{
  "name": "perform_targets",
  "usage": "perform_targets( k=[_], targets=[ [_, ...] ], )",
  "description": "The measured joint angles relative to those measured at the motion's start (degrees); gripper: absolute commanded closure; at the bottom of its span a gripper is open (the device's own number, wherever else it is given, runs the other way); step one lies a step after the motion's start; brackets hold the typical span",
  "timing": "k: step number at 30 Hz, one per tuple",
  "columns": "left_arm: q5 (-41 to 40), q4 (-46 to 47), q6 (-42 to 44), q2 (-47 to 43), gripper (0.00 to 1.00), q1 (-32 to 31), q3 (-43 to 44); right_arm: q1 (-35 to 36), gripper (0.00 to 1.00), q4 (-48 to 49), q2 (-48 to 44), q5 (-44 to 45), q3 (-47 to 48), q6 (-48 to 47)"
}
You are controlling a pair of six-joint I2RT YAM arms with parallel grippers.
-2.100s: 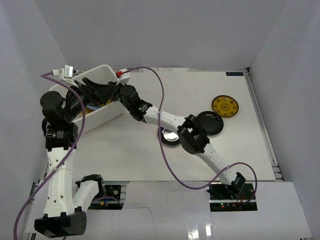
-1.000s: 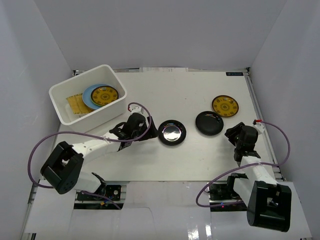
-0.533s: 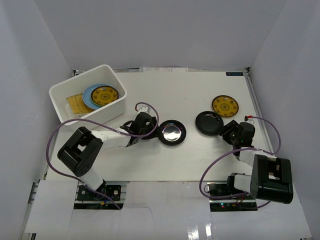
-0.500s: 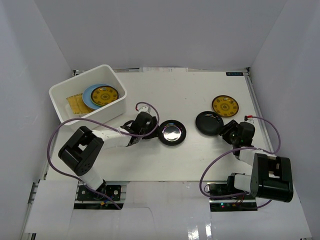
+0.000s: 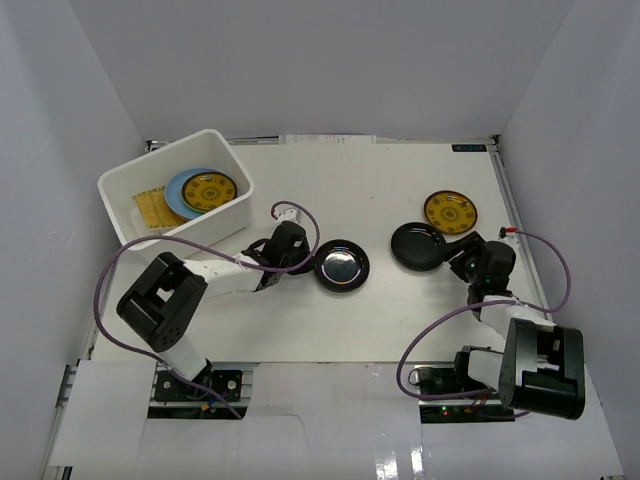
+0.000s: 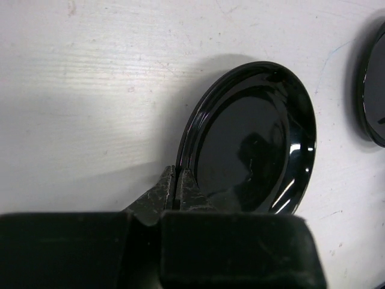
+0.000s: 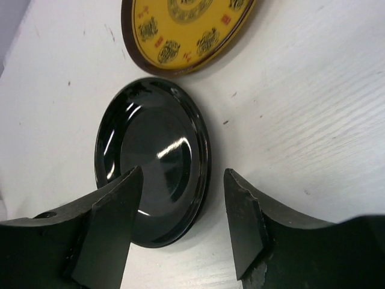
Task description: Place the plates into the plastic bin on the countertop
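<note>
A glossy black plate [image 5: 342, 266] lies mid-countertop, and my left gripper [image 5: 311, 262] is shut on its left rim. In the left wrist view the fingertips [image 6: 176, 183] pinch the near rim of this plate [image 6: 252, 141]. A second black plate [image 5: 418, 246] lies to the right. My right gripper [image 5: 460, 257] stands open at its right edge. In the right wrist view the gripper [image 7: 180, 211] straddles the near rim of that plate [image 7: 153, 159], one finger over it and one beside it. A gold-patterned plate [image 5: 450, 212] [image 7: 186, 30] lies beyond. The white plastic bin [image 5: 228, 160] stands at the back left.
In the bin lie a light blue plate [image 5: 178, 190] with a gold-patterned plate [image 5: 208, 190] on it, and a woven yellow plate [image 5: 152, 207]. White walls enclose the countertop [image 5: 350, 180]. Purple cables loop beside both arms.
My left gripper has closed on the rim of the middle black plate, which shifted slightly left. My right gripper has moved up to the second black plate's edge and opened wider.
</note>
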Motion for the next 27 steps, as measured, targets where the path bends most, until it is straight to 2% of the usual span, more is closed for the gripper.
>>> perform_targets(
  k=[7, 12, 17, 21, 24, 27],
  targets=[
    [-0.7, -4.3, 1.4, -10.8, 1.0, 0.3, -2.4, -2.2, 0.36, -3.2, -2.4, 6.5, 2.7, 0.9],
    [0.4, -5.4, 1.7, -18.5, 1.0, 1.3, -2.4, -3.6, 0.36, -3.4, 7.3, 8.7, 11.3, 1.8],
    [3.7, -7.4, 1.3, -25.0, 1.0, 4.2, -2.7, -4.3, 0.48, -3.3, 16.5, 8.7, 17.3, 3.0],
    [9.5, -9.6, 0.7, -30.4, 1.0, 11.1, -2.8, -5.1, 0.53, -3.3, 22.1, 8.2, 19.1, 4.3],
    [17.6, -11.4, -0.7, -32.2, 1.0, 21.9, -0.8, -5.6, 0.54, -2.1, 24.9, 7.0, 19.2, 5.7],
    [22.9, -12.7, -1.8, -31.8, 1.0, 31.8, 3.7, -5.8, 0.65, -0.9, 27.1, 6.3, 20.5, 6.8]
  ],
)
